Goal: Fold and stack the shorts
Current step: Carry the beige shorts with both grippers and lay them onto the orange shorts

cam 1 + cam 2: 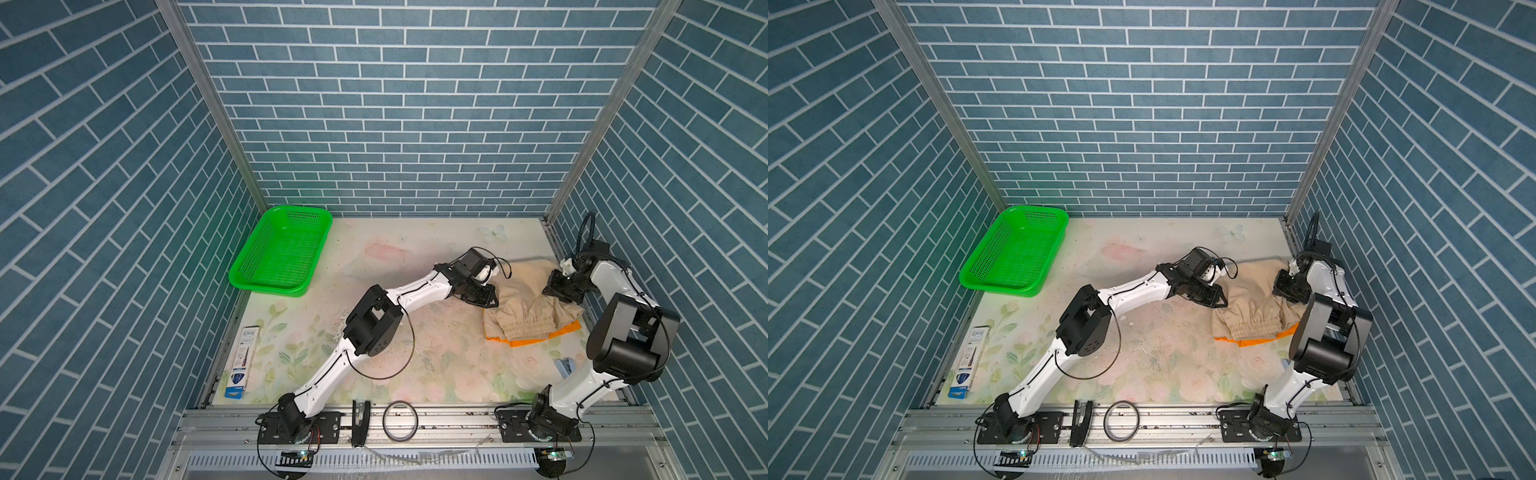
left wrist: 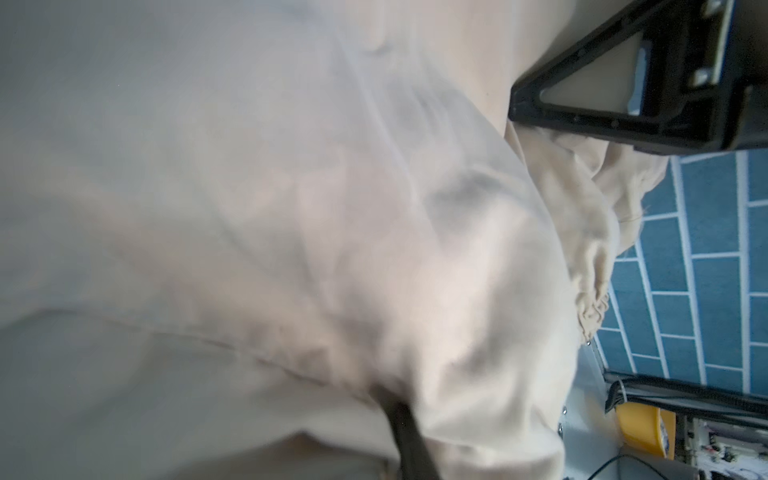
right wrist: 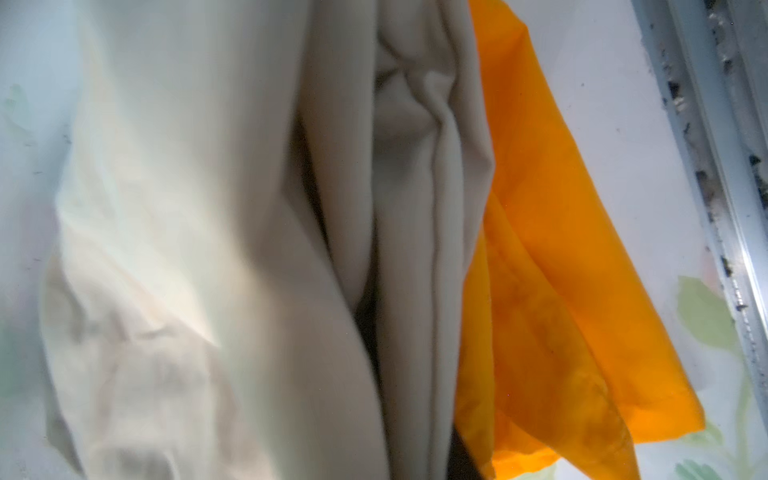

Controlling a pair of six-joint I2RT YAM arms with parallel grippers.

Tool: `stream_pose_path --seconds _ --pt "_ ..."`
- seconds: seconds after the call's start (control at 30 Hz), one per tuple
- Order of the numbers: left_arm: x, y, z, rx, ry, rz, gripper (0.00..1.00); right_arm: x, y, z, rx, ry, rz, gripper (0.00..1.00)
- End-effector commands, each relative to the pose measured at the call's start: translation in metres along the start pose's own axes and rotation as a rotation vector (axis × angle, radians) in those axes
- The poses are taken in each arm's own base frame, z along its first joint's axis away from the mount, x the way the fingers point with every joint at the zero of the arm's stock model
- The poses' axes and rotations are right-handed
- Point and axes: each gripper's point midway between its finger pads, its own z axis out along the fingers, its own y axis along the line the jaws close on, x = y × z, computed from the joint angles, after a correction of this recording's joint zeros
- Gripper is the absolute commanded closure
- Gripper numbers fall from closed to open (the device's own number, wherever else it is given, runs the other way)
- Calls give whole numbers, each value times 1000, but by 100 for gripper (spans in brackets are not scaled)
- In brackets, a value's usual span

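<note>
The pale beige shorts [image 1: 523, 303] [image 1: 1254, 307] lie bunched at the right of the table, elastic waistband toward the front. They rest on the orange shorts [image 1: 536, 337] [image 1: 1258, 340], which show only as a strip at the front edge. My left gripper [image 1: 484, 298] [image 1: 1214, 299] is at the beige pair's left edge. My right gripper [image 1: 559, 291] [image 1: 1287, 291] is at its far right edge. Beige cloth [image 2: 374, 249] fills the left wrist view and drapes over a dark finger [image 2: 409, 440]. The right wrist view shows beige folds [image 3: 249, 249] beside orange cloth [image 3: 561, 270]; the right jaws are hidden.
A green perforated basket [image 1: 282, 253] stands at the back left. A long flat box [image 1: 243, 361] lies along the left edge. A tape ring [image 1: 400, 419] and a black clip [image 1: 360, 422] sit on the front rail. A small blue item [image 1: 565, 365] lies near the right arm.
</note>
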Motion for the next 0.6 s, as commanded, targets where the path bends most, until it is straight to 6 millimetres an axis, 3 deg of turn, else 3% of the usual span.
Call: stream_pose_path --seconds 0.0,0.03,0.13,0.17,0.4,0.57 --pt "-5 4 -3 -35 -4 39 51 -13 -13 -1 66 -55 -22 62" --pt "-6 6 -7 -60 -10 48 38 -15 -13 -4 73 -68 -18 58" --pt "-9 13 -23 -142 -33 78 18 -20 -10 -17 75 -109 2 51" --pt "-10 14 -29 -160 -39 86 1 -20 -11 -23 87 -110 18 50" --pt "-23 23 -87 -223 -120 76 0 -17 -7 -75 133 -187 57 44" --pt "-16 36 -123 -244 -149 43 0 7 3 -102 116 -199 90 44"
